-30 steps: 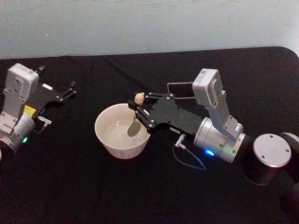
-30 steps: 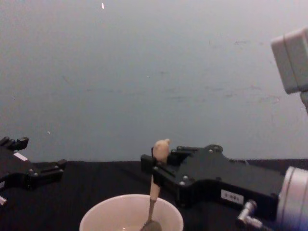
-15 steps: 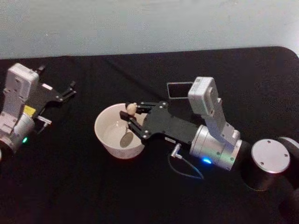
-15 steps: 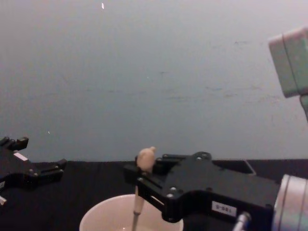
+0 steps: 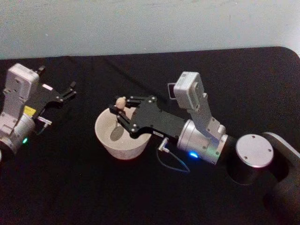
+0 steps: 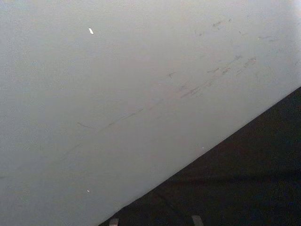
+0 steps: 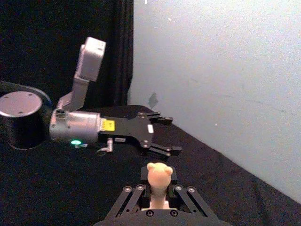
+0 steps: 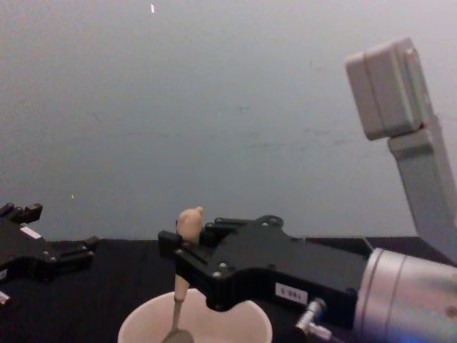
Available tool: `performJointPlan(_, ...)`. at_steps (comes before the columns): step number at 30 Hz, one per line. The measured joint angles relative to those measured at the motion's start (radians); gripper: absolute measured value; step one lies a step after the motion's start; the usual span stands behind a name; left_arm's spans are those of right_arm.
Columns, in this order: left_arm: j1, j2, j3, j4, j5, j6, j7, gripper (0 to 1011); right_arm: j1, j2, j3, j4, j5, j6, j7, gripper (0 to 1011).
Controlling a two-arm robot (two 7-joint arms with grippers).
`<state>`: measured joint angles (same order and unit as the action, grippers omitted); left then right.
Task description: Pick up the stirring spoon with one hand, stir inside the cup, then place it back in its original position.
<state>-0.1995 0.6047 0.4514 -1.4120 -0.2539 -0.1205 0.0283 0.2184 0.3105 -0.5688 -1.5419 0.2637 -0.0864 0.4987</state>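
Item: stirring spoon [image 5: 121,101], long axis near vertical, bowl down inside cup [image 5: 104,140], toward 9 o'clock of centre. Handle clamped in jaws of right gripper [image 5: 119,113], reaching from 3 o'clock. Holder [image 5: 171,90] at cup's 2 o'clock, nearer right arm. Left gripper [image 5: 70,91] parked at 10 o'clock, jaws apart.

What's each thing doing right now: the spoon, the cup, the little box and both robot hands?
stirring spoon: upright, bowl end down inside the cup
cup: upright, spoon in it
holder: partly hidden, spoon not in it
right gripper: shut on the spoon, above the cup
left gripper: open, parked far left
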Motion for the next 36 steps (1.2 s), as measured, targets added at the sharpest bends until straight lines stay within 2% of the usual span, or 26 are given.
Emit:
performJointPlan(7, 0.0, 0.0, 0.0, 0.0, 0.0, 0.0, 0.0, 1001, 0.026, -0.028, 0.004, 0.047, -0.024, -0.014, -0.025, 197)
performJointPlan(15, 0.0, 0.0, 0.0, 0.0, 0.0, 0.0, 0.0, 1001, 0.035, -0.033, 0.026, 0.071, -0.041, -0.018, -0.042, 197)
performJointPlan(31, 0.0, 0.0, 0.0, 0.0, 0.0, 0.0, 0.0, 1001, 0.017, -0.02, 0.045, 0.052, -0.044, -0.011, -0.038, 197)
performJointPlan(36, 0.0, 0.0, 0.0, 0.0, 0.0, 0.0, 0.0, 1001, 0.015, -0.016, 0.055, 0.027, -0.034, 0.0, -0.034, 197)
